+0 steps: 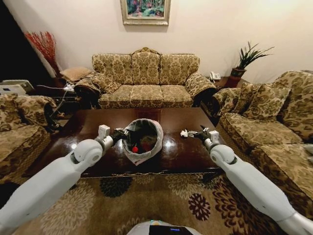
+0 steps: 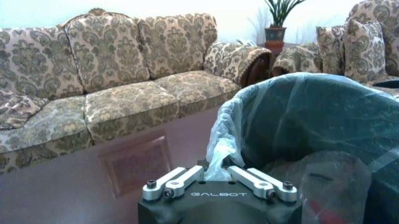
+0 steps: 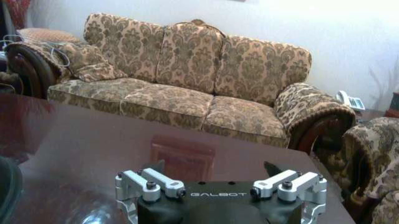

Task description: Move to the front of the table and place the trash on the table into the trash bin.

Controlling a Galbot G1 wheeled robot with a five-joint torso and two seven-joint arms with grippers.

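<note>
The trash bin (image 1: 143,139), a dark round bin with a grey-white bag liner, is tipped towards me over the middle of the dark wooden table (image 1: 181,149). My left gripper (image 1: 122,133) is shut on its rim. In the left wrist view the fingers (image 2: 218,168) pinch the liner at the bin's (image 2: 311,126) edge. Red trash (image 1: 135,148) lies inside the bin, and something red (image 2: 321,210) shows through clear plastic there. My right gripper (image 1: 187,133) hovers above the table just right of the bin. It is open (image 3: 214,167) with nothing between its fingers, with a crumpled white piece of trash on the table at its fingertips.
A patterned sofa (image 1: 145,78) stands behind the table, with more sofas at the left (image 1: 19,127) and right (image 1: 274,122). A floral rug (image 1: 146,200) lies between me and the table. A potted plant (image 1: 247,61) and a phone (image 1: 214,76) sit at the back right.
</note>
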